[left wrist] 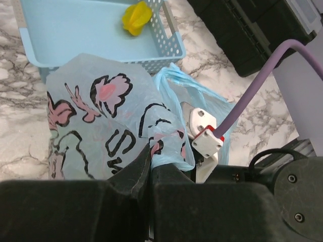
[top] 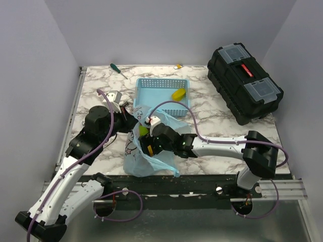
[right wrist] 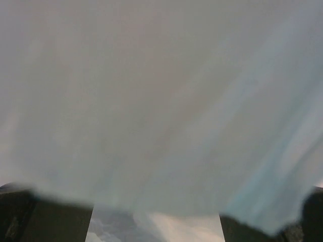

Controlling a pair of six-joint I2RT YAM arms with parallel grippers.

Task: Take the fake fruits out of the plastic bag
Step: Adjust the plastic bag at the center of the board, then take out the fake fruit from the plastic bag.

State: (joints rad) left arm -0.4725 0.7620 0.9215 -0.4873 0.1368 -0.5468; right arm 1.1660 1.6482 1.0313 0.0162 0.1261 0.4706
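The light-blue plastic bag [top: 151,159] with its pink-and-black print [left wrist: 101,116] stands near the table's front edge. My left gripper [top: 132,120] [left wrist: 150,159] is shut on the bag's rim and holds it up. My right gripper [top: 147,146] reaches down into the bag's mouth. In the right wrist view its dark fingers [right wrist: 45,222] stand wide apart, the gripper [right wrist: 155,217] is open, and blurred bag film [right wrist: 161,101] fills the frame. A yellow-green fruit [top: 143,130] shows in the bag's opening. One yellow fruit [top: 178,94] [left wrist: 136,17] lies in the basket.
The light-blue mesh basket [top: 151,89] [left wrist: 174,48] stands just behind the bag. A black toolbox [top: 245,83] [left wrist: 242,30] sits at the back right. A green-handled screwdriver [top: 118,70] lies at the back left. The right arm's purple cable [left wrist: 252,96] arcs over the bag.
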